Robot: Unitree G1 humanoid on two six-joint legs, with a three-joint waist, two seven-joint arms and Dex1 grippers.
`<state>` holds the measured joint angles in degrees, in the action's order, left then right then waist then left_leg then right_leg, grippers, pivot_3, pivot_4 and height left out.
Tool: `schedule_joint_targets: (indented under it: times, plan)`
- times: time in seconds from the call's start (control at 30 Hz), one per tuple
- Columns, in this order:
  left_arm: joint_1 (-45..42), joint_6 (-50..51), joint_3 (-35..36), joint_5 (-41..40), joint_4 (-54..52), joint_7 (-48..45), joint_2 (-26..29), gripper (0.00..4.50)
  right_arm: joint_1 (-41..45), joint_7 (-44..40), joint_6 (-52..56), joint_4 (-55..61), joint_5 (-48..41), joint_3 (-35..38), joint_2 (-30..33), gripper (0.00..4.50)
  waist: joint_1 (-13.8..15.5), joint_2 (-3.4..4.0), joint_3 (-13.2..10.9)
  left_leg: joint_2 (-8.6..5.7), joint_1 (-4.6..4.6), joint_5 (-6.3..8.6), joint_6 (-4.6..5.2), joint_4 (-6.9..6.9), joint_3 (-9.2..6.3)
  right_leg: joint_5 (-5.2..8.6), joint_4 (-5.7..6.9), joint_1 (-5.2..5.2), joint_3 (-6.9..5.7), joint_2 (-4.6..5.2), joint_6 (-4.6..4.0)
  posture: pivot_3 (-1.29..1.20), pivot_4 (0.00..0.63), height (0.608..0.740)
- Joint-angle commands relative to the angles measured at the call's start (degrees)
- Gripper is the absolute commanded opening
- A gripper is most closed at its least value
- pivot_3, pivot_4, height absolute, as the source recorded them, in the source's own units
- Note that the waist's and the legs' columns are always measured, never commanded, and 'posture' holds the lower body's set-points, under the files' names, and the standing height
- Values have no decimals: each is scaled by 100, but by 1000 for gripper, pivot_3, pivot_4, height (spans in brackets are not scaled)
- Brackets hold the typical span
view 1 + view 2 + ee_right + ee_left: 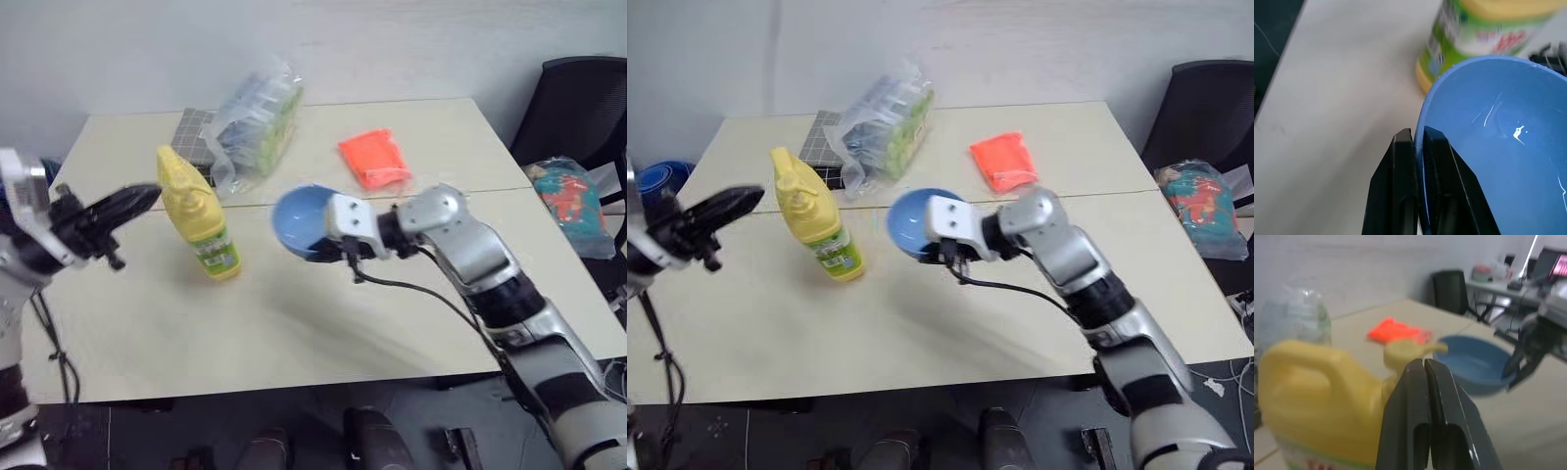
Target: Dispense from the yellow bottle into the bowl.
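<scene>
While right jaws (1418,139) clamp the bowl (302,217) rim, left jaws (147,196), together, partly hide the yellow bottle (1312,396).

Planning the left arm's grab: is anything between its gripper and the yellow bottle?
Nothing visible: bare table separates the left gripper from the yellow bottle. The bowl, in the right gripper, lies beyond it.

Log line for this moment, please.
right tool: shut on light-blue plastic bowl rim, tilted | left tool: shut, empty | tall yellow plastic bottle: upright on table
</scene>
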<state>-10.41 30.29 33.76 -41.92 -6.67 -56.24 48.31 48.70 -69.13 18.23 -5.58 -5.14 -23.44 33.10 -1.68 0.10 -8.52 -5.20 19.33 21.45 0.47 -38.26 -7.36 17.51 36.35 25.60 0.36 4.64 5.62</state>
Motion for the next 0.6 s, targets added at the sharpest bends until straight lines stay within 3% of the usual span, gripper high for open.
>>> schedule_joint_targets:
  times: [0.03,0.13,0.3,0.4,0.47,0.6]
  plan:
    - [722,-568,478,286,-207,-353,101,61,-383,11,-901,-314,235,311,444,0,13,1,-12,2,-1,0,0,1,1,0,-2,0,1,-1,0,0,150,740]
    - [1266,-975,521,559,-299,-349,-32,61,-732,171,-1628,-905,439,426,664,0,27,-3,-28,3,-1,0,0,-1,4,0,1,-2,2,0,-1,0,150,740]
    - [1892,-1688,-41,1100,-434,-257,-527,61,-1017,426,-2596,-1746,689,536,796,0,27,13,-45,2,-8,-1,2,-4,14,-4,7,-6,8,0,-4,0,150,740]
    - [2018,-1777,-310,1299,-361,-92,-720,640,-1117,547,-2938,-2142,704,641,757,0,15,11,-49,9,-8,-1,1,-4,14,-5,8,-6,7,-6,-6,0,150,740]
    - [2100,-1817,-405,1360,-301,-100,-765,1186,-1250,438,-2608,-2091,496,760,715,0,19,10,-49,13,-8,-1,0,-4,14,-6,8,-6,6,-9,-8,0,150,740]
    - [2305,-2194,-676,1637,-232,-139,-845,2297,-1585,372,-2946,-1979,257,1025,678,1184,25,11,-50,13,-8,-1,1,-2,13,-6,4,-8,6,-9,-8,0,150,740]
